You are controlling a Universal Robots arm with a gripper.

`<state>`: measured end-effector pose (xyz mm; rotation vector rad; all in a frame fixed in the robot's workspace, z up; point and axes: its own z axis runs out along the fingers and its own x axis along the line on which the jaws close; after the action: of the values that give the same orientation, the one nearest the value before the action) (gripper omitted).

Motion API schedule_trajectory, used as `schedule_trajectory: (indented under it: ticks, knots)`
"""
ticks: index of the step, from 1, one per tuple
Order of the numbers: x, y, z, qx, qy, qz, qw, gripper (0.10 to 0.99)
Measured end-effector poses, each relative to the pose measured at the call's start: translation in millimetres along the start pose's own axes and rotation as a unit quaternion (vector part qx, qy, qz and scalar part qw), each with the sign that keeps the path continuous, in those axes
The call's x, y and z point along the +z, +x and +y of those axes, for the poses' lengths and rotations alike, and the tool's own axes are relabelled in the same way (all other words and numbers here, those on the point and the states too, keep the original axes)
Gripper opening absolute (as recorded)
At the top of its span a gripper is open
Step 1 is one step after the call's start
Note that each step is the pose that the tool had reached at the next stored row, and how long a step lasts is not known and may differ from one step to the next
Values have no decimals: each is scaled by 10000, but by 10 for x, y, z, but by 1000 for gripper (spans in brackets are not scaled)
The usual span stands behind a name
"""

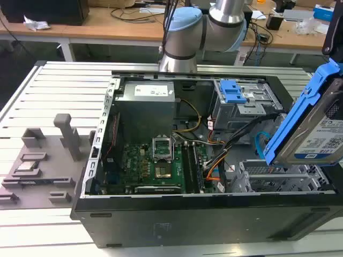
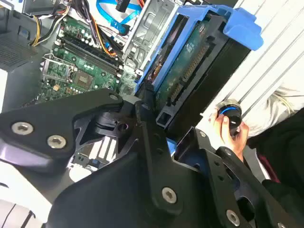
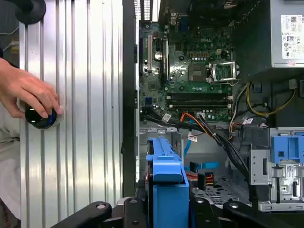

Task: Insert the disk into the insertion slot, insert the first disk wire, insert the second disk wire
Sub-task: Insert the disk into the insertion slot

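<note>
The disk, a silver drive in a bright blue carrier frame, hangs tilted above the exterior view's right end of the open computer case. My gripper is shut on it; both wrist views show the black fingers clamped around the blue carrier. The insertion slot, a perforated silver cage, sits just below the disk with nothing in it. Loose beside the cage lie the first disk wire, an orange-red bundle, and the second disk wire, a light blue flat cable.
A taller grey cage with a blue latch stands behind the slot. The motherboard and power supply fill the case. A person's hand rests on a round knob on the ribbed table beside the case.
</note>
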<state>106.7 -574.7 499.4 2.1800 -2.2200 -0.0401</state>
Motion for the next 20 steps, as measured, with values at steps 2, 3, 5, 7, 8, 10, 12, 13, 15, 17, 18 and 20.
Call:
schedule_trajectory:
  ticks: [2,3,5,7,8,10,12,13,15,17,18,20]
  knots:
    - [48,0,-2,0,0,-8,10000,365]
    - [88,-2,-3,0,0,-7,10000,365]
    - [147,-3,-6,0,0,-8,10000,365]
    - [215,-6,-9,-1,0,-8,10000,365]
    - [256,-10,-10,-1,-1,-8,10000,365]
    - [292,-21,-12,0,-1,-7,10000,365]
    - [357,-65,-13,0,-1,-8,10000,365]
    - [375,-78,-14,0,-1,-7,10000,365]
    - [437,-116,-15,0,-2,-8,10000,365]
    - [490,-170,-17,-1,-2,-9,10000,365]
    - [521,-202,-17,-1,-2,-12,10000,365]
    - [557,-242,-20,0,-2,-13,10000,365]
